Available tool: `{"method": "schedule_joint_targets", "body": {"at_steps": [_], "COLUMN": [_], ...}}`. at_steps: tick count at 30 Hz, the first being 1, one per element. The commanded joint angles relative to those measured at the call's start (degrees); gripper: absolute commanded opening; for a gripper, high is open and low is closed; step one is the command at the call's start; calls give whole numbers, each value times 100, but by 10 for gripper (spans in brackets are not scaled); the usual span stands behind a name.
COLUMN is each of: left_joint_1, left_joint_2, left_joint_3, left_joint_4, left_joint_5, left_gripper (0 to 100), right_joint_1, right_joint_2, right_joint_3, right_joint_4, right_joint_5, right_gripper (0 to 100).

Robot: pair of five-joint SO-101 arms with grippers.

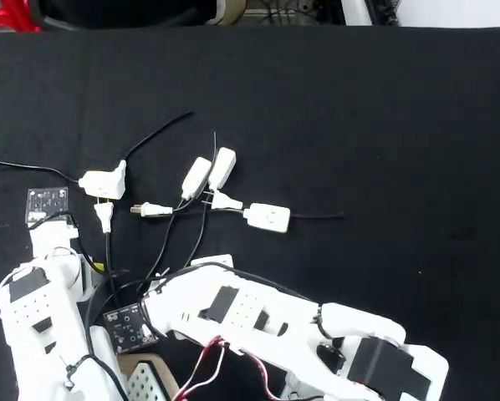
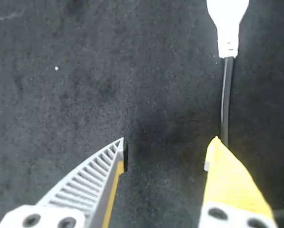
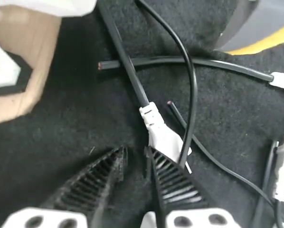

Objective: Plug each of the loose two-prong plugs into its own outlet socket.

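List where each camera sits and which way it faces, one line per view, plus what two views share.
High view: fixed above the table, looking down on plugs, sockets and both white arms.
Left wrist view: on the left wrist, facing down past the open left pincer toward a white plug.
Right wrist view: on the right wrist, facing down past the right pincer at tangled cords.
Shared: the right wrist view also catches the left pincer's yellow finger.
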Motion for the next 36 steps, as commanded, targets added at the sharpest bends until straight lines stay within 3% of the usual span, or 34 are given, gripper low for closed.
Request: {"method": "schedule_joint_targets", "body": {"at_steps": [1, 36], "left_joint_1": [-48, -40], "left_joint_2": [-70, -70], "left_joint_3": [-4, 66], "left_joint_4": [-211, -229], "left_joint_5": [53, 53], "left_gripper": [267, 267], "right_joint_1": [26, 378], "right_joint_2": [13, 1130], "right_joint_3": [-409, -1402], "right_joint_4": [-62, 185], "right_joint_5": [105, 765], "right_gripper": [74, 97]}}
